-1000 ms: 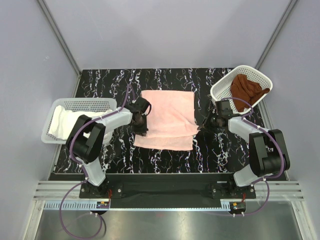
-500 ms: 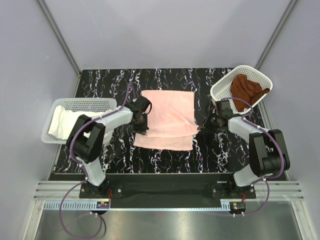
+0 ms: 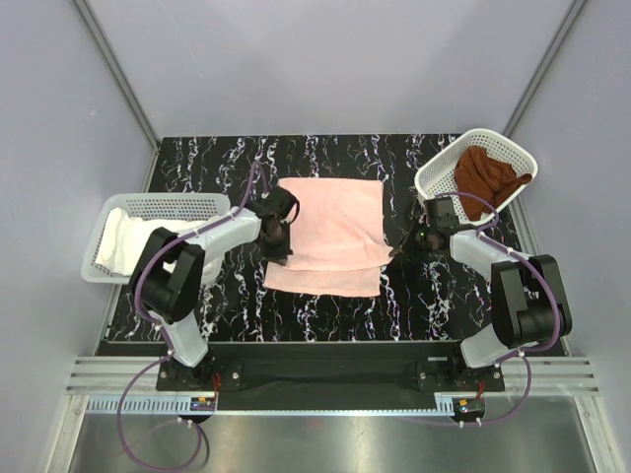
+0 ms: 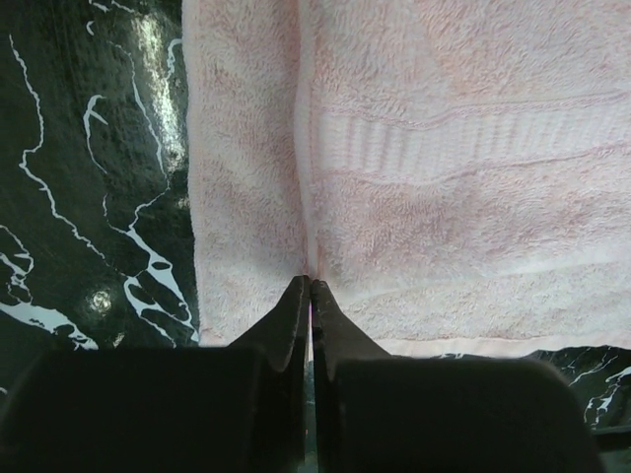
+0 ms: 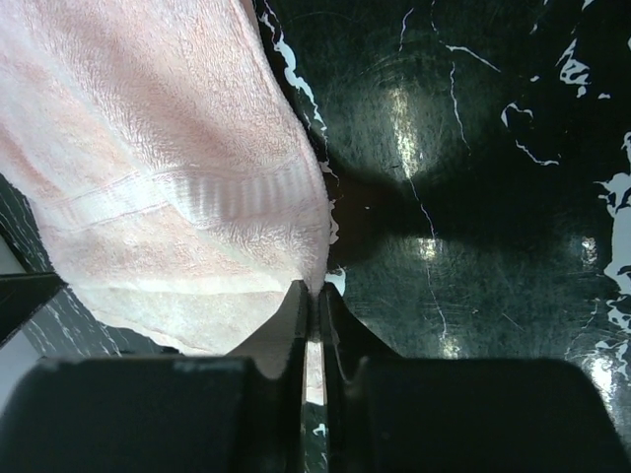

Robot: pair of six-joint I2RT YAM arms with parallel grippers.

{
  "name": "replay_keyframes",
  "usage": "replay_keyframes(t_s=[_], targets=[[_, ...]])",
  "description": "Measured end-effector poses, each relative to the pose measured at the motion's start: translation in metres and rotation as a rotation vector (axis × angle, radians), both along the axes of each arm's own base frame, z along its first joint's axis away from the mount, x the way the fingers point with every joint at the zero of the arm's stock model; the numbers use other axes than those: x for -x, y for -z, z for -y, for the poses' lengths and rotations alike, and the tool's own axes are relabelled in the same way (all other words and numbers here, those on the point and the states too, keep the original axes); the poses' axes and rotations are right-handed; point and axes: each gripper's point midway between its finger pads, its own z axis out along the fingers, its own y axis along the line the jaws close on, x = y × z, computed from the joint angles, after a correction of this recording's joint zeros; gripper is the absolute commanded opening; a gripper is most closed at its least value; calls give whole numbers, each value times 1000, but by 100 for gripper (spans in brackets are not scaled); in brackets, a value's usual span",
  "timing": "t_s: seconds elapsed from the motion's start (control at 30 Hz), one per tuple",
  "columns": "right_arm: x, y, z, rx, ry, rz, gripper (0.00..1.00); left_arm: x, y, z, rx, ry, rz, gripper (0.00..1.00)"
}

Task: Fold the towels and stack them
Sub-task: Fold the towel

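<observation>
The pale pink towel [image 3: 330,232] lies flat on the black marbled table, its near part folded double. My left gripper [image 3: 279,244] is at the towel's left edge, jaws shut, pinching a ridge of pink cloth [image 4: 444,197] at the tips [image 4: 311,286]. At the right edge, my right gripper [image 3: 397,250] is shut on the towel's edge [image 5: 148,148], with cloth showing between its jaws [image 5: 317,291]. The white towel [image 3: 123,241] lies in the left basket. The rust-brown towel [image 3: 488,175] is bunched in the right basket.
A white mesh basket [image 3: 163,202] stands at the table's left edge, and another [image 3: 434,182] is tilted at the back right. Grey walls close in the table on three sides. Bare table [image 3: 325,315] lies between the towel and the arm bases.
My left gripper has shut on the towel's left edge. The towel's near edge has stayed in place. The right gripper has kept its grip in place.
</observation>
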Motion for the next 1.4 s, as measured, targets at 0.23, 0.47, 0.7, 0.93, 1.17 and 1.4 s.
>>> replay_keyframes(t_s=[0.23,0.47,0.7,0.93,1.17,1.4], targets=[[-1,-14,-7,-38,-21,-10,0,-20,-40,-3,-47,25,54,0],[-5,-70,-26,-160,-60,103,1,-30,-98,-23,-91,44,165,0],[56,-22,-45,-217,-101,-5,24,18,-52,-47,-133,74,48,0],[85,21,-48,-201,-104,-124,14,49,-1,-57,-161,92,-87,0],[80,17,-54,-204,-119,-87,0,42,0,-50,-131,95,-59,0],[65,-6,-48,-154,-103,-28,9,41,-2,-48,-117,97,-54,0]])
